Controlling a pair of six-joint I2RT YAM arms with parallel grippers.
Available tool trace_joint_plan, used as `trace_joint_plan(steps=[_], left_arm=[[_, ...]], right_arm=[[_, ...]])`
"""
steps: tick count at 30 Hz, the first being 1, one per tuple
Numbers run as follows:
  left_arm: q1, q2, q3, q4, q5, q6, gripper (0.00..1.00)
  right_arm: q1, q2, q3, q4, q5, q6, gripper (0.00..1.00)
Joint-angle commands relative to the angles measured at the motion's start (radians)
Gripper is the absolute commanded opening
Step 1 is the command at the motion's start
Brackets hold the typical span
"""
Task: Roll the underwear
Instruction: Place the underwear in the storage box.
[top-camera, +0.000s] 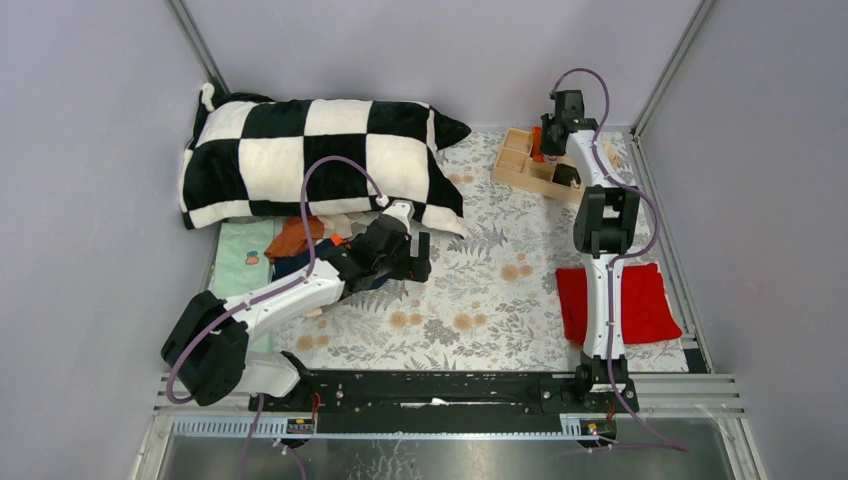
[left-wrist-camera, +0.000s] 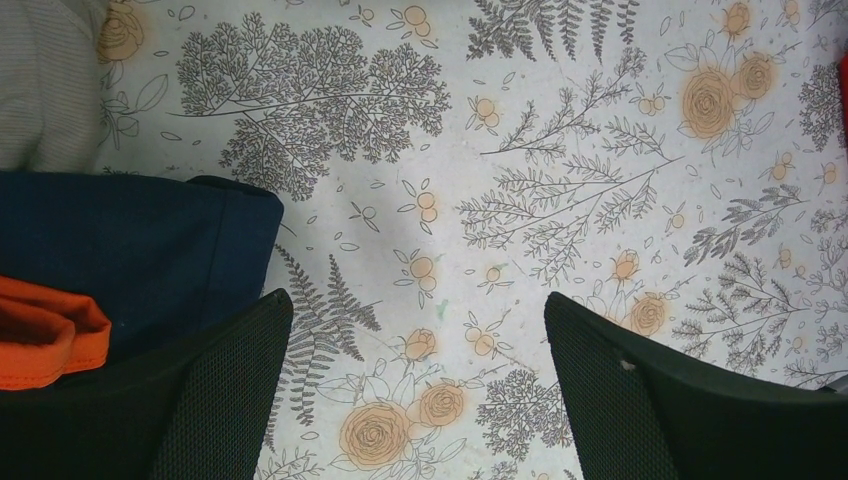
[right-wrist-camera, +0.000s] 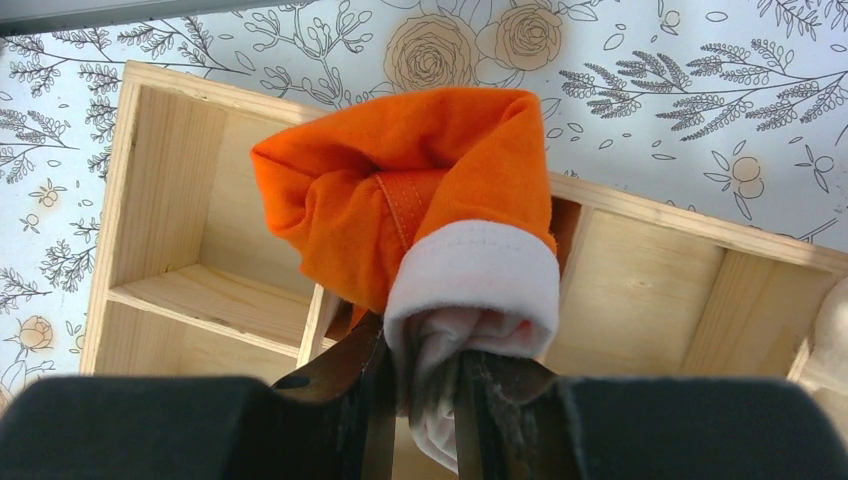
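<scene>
Orange brief (right-wrist-camera: 420, 190) being pinched at white band by right gripper (right-wrist-camera: 420, 400), jaws nearly closed, box (right-wrist-camera: 165, 200) just beyond. Soft, light, likely unrolling if loosened. Left gripper (left-wrist-camera: 415, 330) being held open, empty, beside navy brief (left-wrist-camera: 130, 250).

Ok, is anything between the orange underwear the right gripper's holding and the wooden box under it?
Nothing visible. The right gripper holds the orange underwear, rolled up, over the wooden box, and the box sections showing around the roll look bare except one with a dark garment in it. The roll itself hides the part of the box directly beneath it.
</scene>
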Motion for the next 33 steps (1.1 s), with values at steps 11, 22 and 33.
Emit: trace_joint_plan(steps=[11,22,33], left_arm=[[0.009,0.015,0.035,0.039,0.028,0.014,0.99],[0.01,0.036,0.042,0.049,0.043,0.017,0.99],[0.011,0.044,0.052,0.044,0.061,0.016,0.99]], right_arm=[[-0.052,-0.154,-0.096,0.097,-0.206,0.043,0.0],[-0.119,-0.129,-0.075,0.072,-0.451,0.123,0.0],[-0.116,-0.031,-0.01,-0.046,-0.406,0.087,0.0]])
